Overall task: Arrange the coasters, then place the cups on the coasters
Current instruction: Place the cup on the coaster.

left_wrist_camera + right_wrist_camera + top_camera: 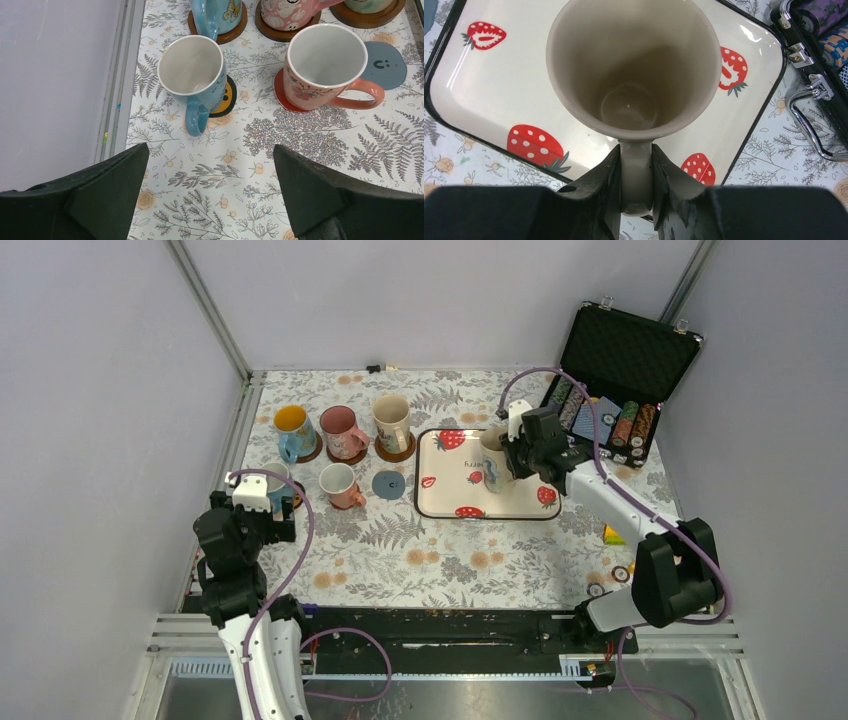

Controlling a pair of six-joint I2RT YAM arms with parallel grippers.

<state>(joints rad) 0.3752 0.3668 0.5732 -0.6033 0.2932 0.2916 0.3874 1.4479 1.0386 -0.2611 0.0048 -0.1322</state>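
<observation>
i count five cups [342,432] on coasters [281,94], upper left; sixth, cream cup [634,75], clamped in right gripper [636,165]; grey-blue coaster [388,484] bare; left gripper [211,150] agape.

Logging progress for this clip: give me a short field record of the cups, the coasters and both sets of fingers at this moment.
cups seated on coasters: five, among them the pink cup
coaster without cup: grey-blue coaster
sixth cup: cream cup, at the strawberry tray; lifted or resting, cannot tell
right fingers: shut on the cream cup's handle
left fingers: open, holding nothing, above the tablecloth near the white-and-blue cup
</observation>
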